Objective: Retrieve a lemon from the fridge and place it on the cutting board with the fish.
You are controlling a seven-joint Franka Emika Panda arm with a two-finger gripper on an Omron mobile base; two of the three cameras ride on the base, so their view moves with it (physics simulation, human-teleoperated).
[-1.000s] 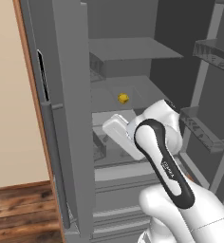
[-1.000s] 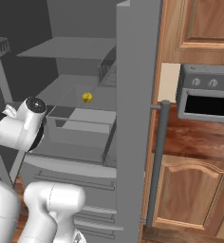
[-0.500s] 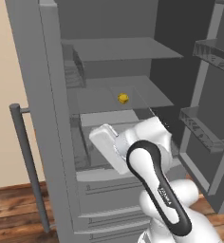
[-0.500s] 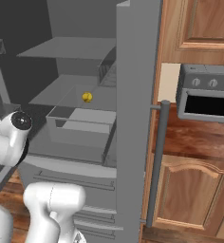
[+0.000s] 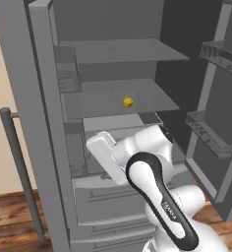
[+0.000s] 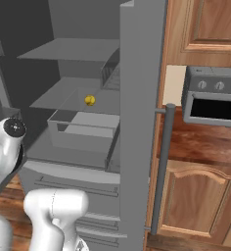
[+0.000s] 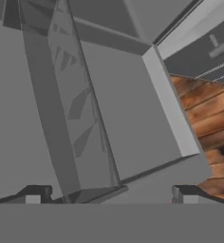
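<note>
Your lemon (image 5: 128, 102) sits alone on the middle glass shelf (image 5: 152, 96) of the open fridge (image 6: 139, 98), toward the front. Your gripper (image 7: 109, 192) is spread wide with nothing between its fingertips (image 7: 35, 193), which look down along the grey fridge door edge toward the wooden floor (image 7: 211, 123). The hand is low, at the clear drawer (image 6: 83, 130) under that shelf, so the lemon lies well apart, above and behind it.
</note>
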